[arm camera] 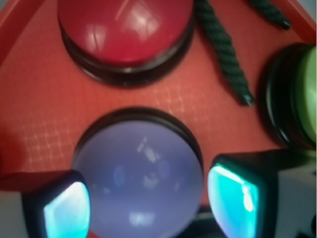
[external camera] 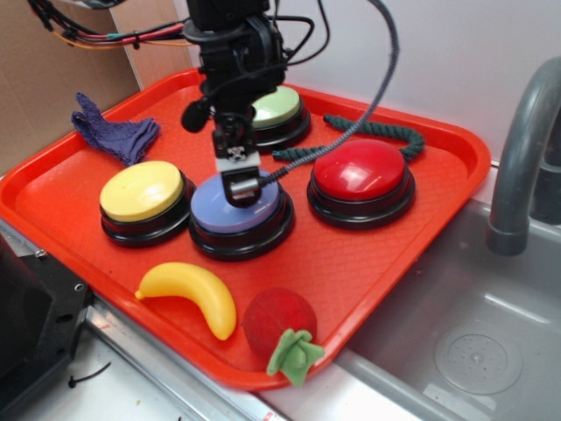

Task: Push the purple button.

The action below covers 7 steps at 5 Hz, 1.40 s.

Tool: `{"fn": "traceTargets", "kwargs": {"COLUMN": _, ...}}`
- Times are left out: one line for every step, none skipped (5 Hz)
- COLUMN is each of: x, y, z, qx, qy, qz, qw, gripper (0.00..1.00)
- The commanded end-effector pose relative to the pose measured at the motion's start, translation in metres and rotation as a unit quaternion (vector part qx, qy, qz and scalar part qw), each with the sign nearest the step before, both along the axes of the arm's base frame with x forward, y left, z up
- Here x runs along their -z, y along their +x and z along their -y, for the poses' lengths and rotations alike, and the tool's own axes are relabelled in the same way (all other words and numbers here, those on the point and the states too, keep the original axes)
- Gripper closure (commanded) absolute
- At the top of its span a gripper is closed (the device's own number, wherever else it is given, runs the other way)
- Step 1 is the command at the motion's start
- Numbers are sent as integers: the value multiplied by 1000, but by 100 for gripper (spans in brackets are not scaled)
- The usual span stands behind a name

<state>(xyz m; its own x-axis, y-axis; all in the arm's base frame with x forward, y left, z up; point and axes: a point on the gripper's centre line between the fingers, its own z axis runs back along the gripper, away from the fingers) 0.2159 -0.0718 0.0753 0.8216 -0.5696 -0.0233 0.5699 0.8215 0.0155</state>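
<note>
Fingers [external camera: 239,184] of mine press down on the purple button [external camera: 213,213], spread open over its dome.

Seen from my wrist, one finger [arm camera: 67,210] sits at each side of the purple button [arm camera: 138,173], with the dome showing between them. It stands at the middle of a red tray [external camera: 351,263], touching a yellow button [external camera: 143,191] on one side, with a red button [external camera: 361,171] near the other side and a green button [external camera: 279,107] behind. A dark green rope [external camera: 372,132] curls past the red button. A banana [external camera: 193,291] and a strawberry toy [external camera: 280,326] lie at the tray's front edge; a blue knitted cloth [external camera: 114,132] lies at its far corner.
</note>
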Motion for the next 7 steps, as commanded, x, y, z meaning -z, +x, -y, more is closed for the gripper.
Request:
{"fn": "traceTargets", "kwargs": {"x": -25, "y": 5, "z": 2, "qx": -17, "qy": -20, "qz": 23, "qw": 999, "gripper": 0}}
{"fn": "traceTargets", "kwargs": {"x": -31, "y": 2, "z": 2, "qx": -6, "qy": -24, "qz": 22, "qw": 999, "gripper": 0}}
{"fn": "traceTargets", "kwargs": {"x": -37, "y": 9, "z": 8, "qx": 47, "qy": -10, "qz": 39, "qw": 998, "gripper": 0}}
{"fn": "traceTargets", "kwargs": {"x": -43, "y": 5, "z": 9, "qx": 28, "qy": -35, "qz": 56, "qw": 997, "gripper": 0}}
{"fn": "traceTargets", "kwargs": {"x": -48, "y": 7, "z": 14, "qx": 13, "qy": -20, "qz": 64, "qw": 998, "gripper": 0}}
{"fn": "traceTargets", "kwargs": {"x": -55, "y": 3, "z": 14, "qx": 7, "qy": -32, "qz": 62, "qw": 998, "gripper": 0}}
{"fn": "traceTargets", "kwargs": {"x": -61, "y": 2, "z": 16, "qx": 1, "qy": -30, "qz": 44, "qw": 999, "gripper": 0}}
